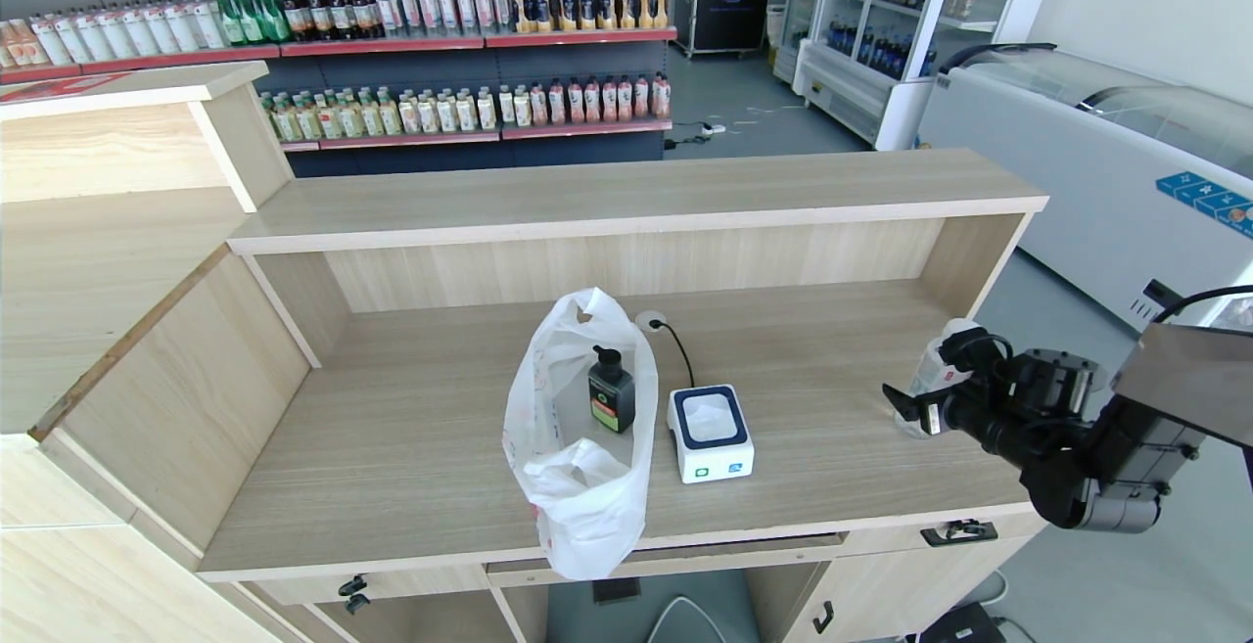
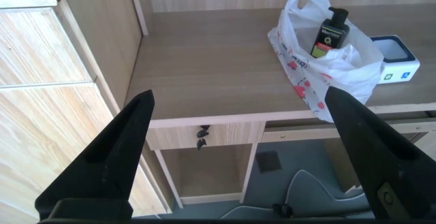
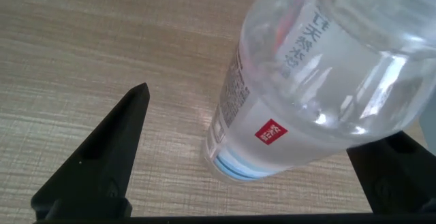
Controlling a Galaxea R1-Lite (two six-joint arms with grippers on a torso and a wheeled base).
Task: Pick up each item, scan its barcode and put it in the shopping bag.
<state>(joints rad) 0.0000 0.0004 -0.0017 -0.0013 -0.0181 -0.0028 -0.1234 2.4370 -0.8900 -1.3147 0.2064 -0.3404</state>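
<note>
Well, my right pincer [image 1: 920,384] stands wide around the clear water bottle [image 3: 293,88], on the desk [image 1: 411,447] well right of the scanner [image 1: 710,431]. Just left of the scanner, the shopping bag [image 1: 578,486] holds a dark pump bottle [image 1: 611,390]; my left pincer [image 2: 238,93] gapes wide.

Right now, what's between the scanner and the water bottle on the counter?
Nothing. In the head view the counter is bare wood from the scanner across to the water bottle.
</note>
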